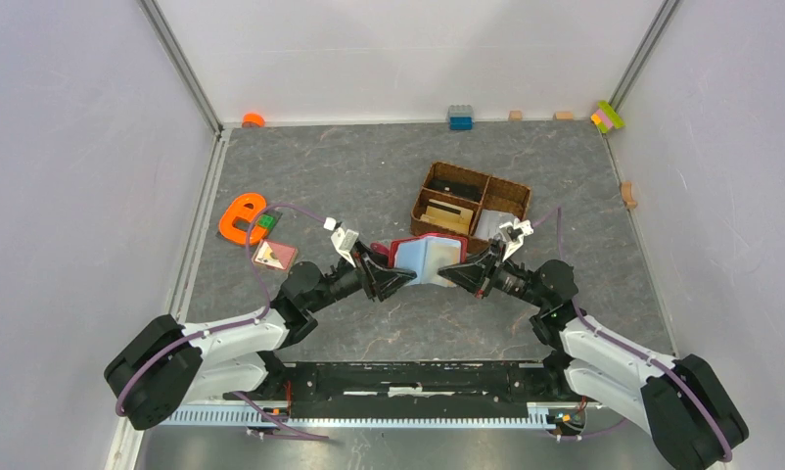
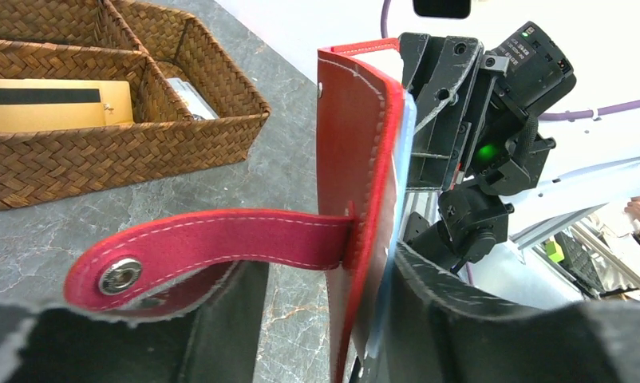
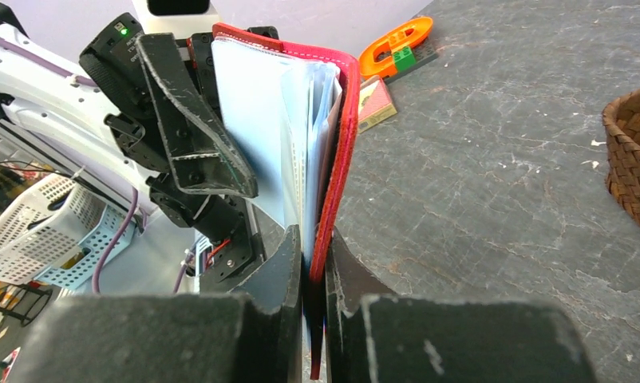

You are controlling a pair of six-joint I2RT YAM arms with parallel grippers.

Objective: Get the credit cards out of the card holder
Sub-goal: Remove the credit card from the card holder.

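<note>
One card holder (image 3: 337, 175), right hand (image 3: 312, 249) clamping it

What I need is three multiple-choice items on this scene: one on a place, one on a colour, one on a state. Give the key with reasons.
1. The black-striped tan card lies
A. in a compartment of the wicker basket
B. flat between the arms' bases
C. leaning on the back wall

2. The cover of the card holder is
A. black
B. red
C. green

3. The right hand is
A. out of sight in every view
B. open, holding nothing
C. shut on the card holder's edge

Key:
1 A: the left wrist view shows it inside the woven walls.
2 B: every view shows a red stitched cover.
3 C: in the right wrist view its fingers pinch the cover between them.
</note>
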